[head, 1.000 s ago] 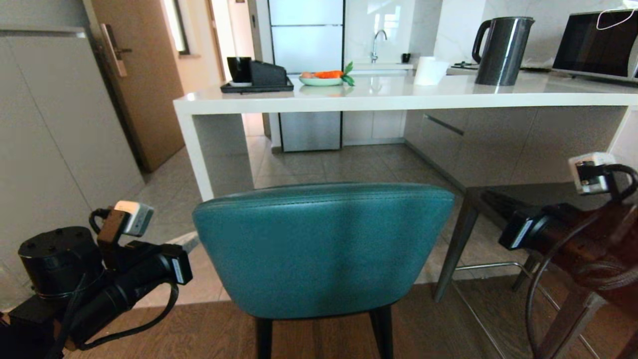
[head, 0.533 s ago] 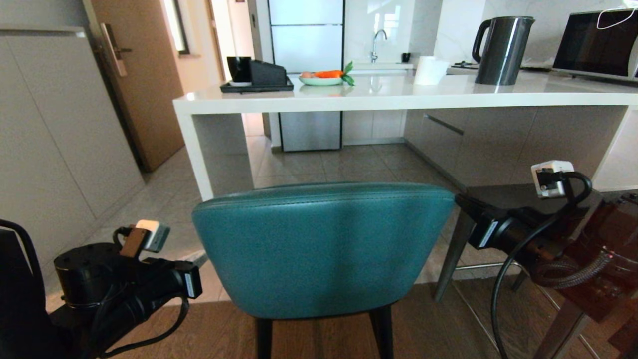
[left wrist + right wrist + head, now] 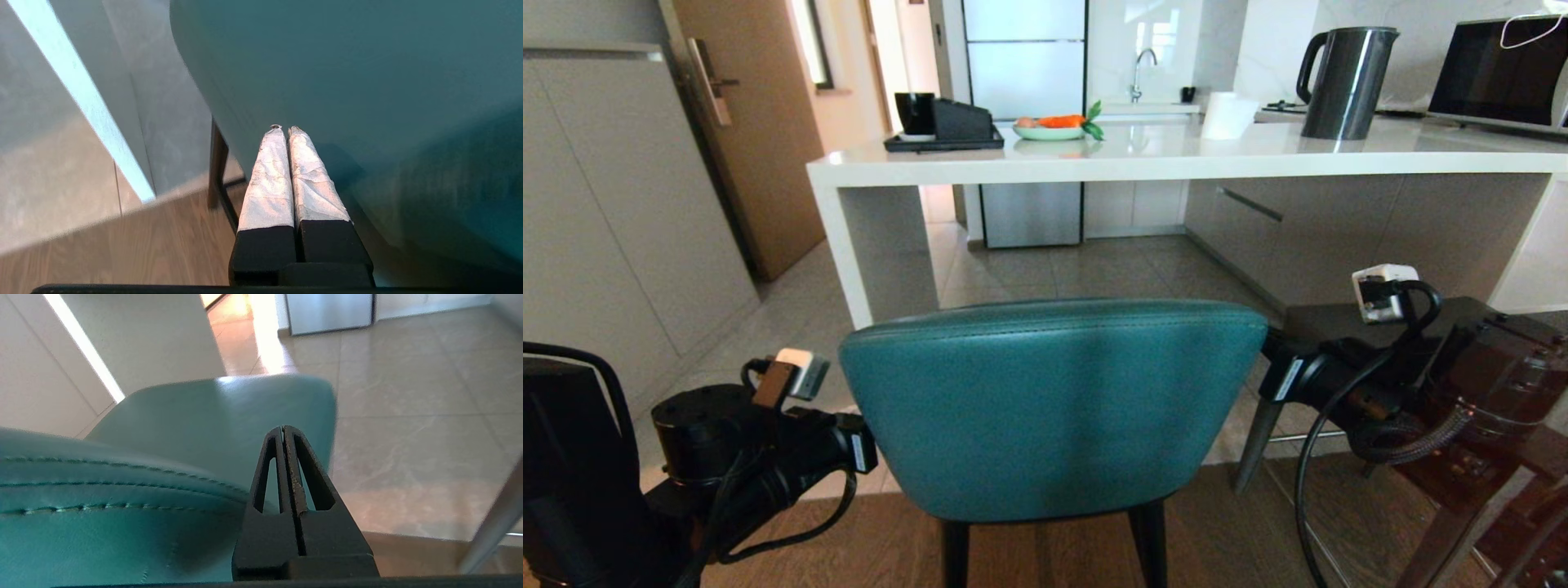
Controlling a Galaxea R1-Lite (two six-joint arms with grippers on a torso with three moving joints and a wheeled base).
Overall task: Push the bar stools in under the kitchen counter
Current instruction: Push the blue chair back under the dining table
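On the kitchen counter (image 3: 1176, 159), toward eleven o'clock, a black tray (image 3: 943, 143) holds a black cup (image 3: 915, 113) and a dark box; just beside it, near twelve o'clock, a pale green dish (image 3: 1049, 132) carries something orange with green leaves. Further along stand a white roll (image 3: 1227, 116) and a dark kettle (image 3: 1343, 82), with a black-fronted appliance (image 3: 1499, 73) at two o'clock.

The teal stool (image 3: 1049, 408) stands at the centre, its curved back toward the camera and still short of the counter's edge. Open tiled floor lies between the two, and the counter's white side panel (image 3: 845, 253) rises at ten o'clock. The dark grey stool (image 3: 1347, 327) sits at three o'clock, largely hidden behind the right arm, its grey leg and metal footrest showing below.

The left gripper (image 3: 284, 132) sits at eight o'clock against the teal stool's back edge, its taped fingers pressed together and empty. The right gripper (image 3: 283, 430) is at the stool back's opposite end, at four o'clock, fingers likewise closed on nothing.
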